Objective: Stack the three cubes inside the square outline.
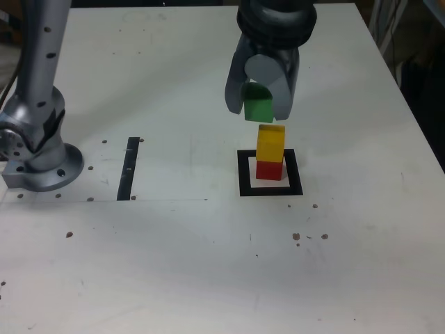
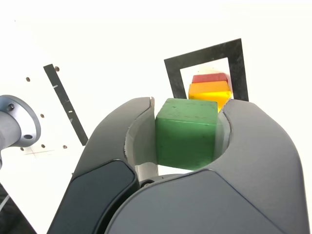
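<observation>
Exterior view first: your pincer [image 1: 261, 104] hangs in the upper middle of the frame, clamped on the green cube [image 1: 259, 108], which shows between the two dark jaws. Just below it and slightly toward the exterior view's right stands the yellow cube [image 1: 270, 142] on the red cube [image 1: 270, 170], both inside the square outline [image 1: 270, 189] at the centre of the frame. The green cube is clear of the yellow one; a small gap shows between them.

That offset is what your next move turns on. As you see it here, the held cube sits a little to the exterior view's left of the stack's centre line and above it, so judge a short shift toward the exterior view's right before you lower. All three are equal blocks with no long axis to worry about, but the faces should line up square; the yellow cube looks slightly turned against the red one beneath it.

Check the wrist view too: the green cube [image 2: 186, 132] is gripped on two opposite faces, and beyond its upper edge you see the yellow cube [image 2: 210, 94], the red cube [image 2: 210, 78] and the square outline [image 2: 204, 57]. The stack lies just past the held cube, not yet beneath it. The thin black strip [image 1: 128, 168] on the worktop [image 1: 208, 264] plays no part.
</observation>
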Robot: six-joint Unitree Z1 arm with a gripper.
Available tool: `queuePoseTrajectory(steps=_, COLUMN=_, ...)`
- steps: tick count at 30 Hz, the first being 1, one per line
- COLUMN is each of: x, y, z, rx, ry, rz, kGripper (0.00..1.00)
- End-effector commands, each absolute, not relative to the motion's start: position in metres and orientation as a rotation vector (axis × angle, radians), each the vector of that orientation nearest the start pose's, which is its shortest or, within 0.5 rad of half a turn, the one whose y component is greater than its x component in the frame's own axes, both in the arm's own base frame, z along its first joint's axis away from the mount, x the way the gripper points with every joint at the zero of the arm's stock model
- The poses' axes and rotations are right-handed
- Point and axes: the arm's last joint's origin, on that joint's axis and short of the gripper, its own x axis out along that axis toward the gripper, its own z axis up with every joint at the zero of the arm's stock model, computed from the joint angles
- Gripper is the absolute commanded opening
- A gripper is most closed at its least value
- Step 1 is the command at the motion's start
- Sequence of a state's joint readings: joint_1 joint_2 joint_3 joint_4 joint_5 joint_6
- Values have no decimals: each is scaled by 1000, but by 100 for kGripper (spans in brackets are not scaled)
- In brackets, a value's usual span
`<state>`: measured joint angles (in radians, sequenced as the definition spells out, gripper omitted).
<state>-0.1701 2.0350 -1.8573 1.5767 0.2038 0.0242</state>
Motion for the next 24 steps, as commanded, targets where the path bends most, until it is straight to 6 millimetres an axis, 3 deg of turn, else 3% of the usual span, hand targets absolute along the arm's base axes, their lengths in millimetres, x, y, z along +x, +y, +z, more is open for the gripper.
queuePoseTrajectory(steps=1, x=360, y=-55, z=310, rx=347, ry=1737, rz=18, kGripper=27)
queuePoseTrajectory(steps=10, x=364, y=-68, z=313, rx=324, ry=1692, rz=19, kGripper=24)
queuePoseTrajectory(steps=19, x=369, y=-69, z=300, rx=344, ry=1725, rz=31, kGripper=28)
queuePoseTrajectory(steps=22, x=372, y=-70, z=297, rx=346, ry=1730, rz=29, kGripper=34)
queuePoseTrajectory(steps=24, x=372, y=-70, z=296, rx=347, ry=1733, rz=24, kGripper=45)
